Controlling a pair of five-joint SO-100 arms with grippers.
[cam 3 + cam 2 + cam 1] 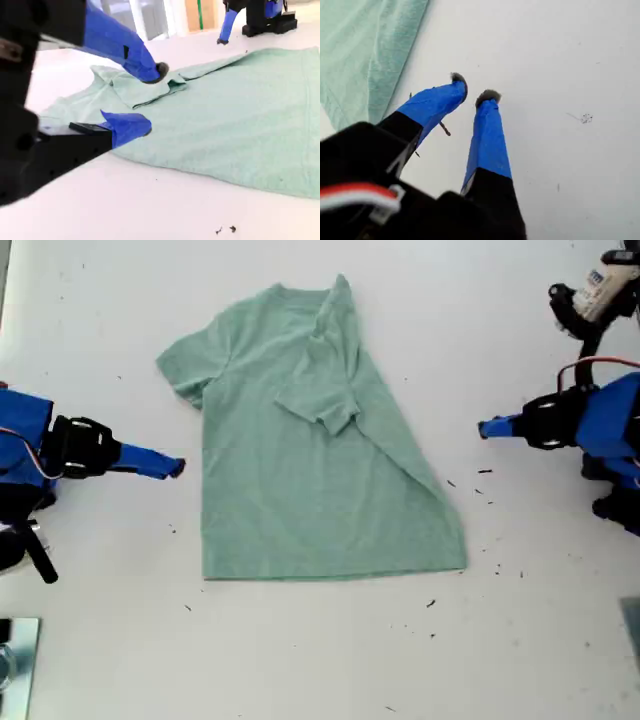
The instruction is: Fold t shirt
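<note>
The pale green t shirt (300, 480) lies flat on the white table (320, 660), collar toward the exterior view's top. One sleeve (320, 405) and its side are folded diagonally over the body. My first gripper (484, 428) hovers over bare table off the exterior view's right side of the shirt. It is slightly open and empty in the first wrist view (473, 87), with the t shirt (360, 50) just off to one side. My second gripper (178, 468) sits beside the shirt's opposite edge. Its jaws are partly open just above the t shirt (240, 115), gripping nothing.
Dark crumbs (485, 472) are scattered on the table near the first arm and below the hem. A metal piece (15, 660) sits at the exterior view's bottom left corner. A black and white motor part (600, 290) sticks in at its top right.
</note>
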